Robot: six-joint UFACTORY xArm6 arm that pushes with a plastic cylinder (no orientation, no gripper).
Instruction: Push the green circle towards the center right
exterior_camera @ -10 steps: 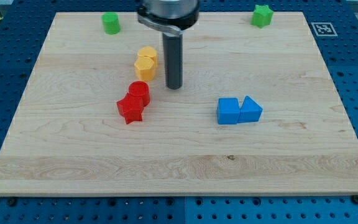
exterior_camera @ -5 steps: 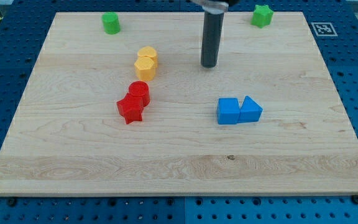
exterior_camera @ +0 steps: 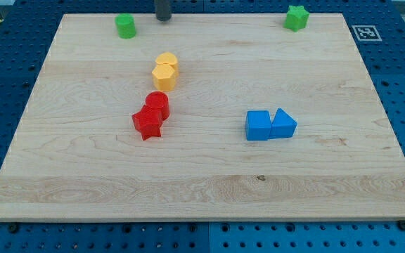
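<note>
Since the green circle (exterior_camera: pixel 125 26) sits near the top left corner of the wooden board (exterior_camera: pixel 202 190), far from the centre right, the push has to start from its left side, and my tip (exterior_camera: pixel 163 19) is on the wrong side for that: it stands at the board's top edge, just to the right of the circle and apart from it. There is no claw to report on, only the bare rod, most of it cut off by the view's top, so I can only guess that the tip is right on the edge line. I would loop above or below the circle without nudging it, settle on its upper left, then drive right and slightly down. The line should pass above the two yellow blocks (exterior_camera: pixel 164 70) and the two red blocks (exterior_camera: pixel 151 114) further down, which touch one another. Further right, the blue cube (exterior_camera: pixel 258 126) and blue triangle (exterior_camera: pixel 283 124) lie below that line, and the green star (exterior_camera: pixel 297 17) in the top right corner should stay clear
</note>
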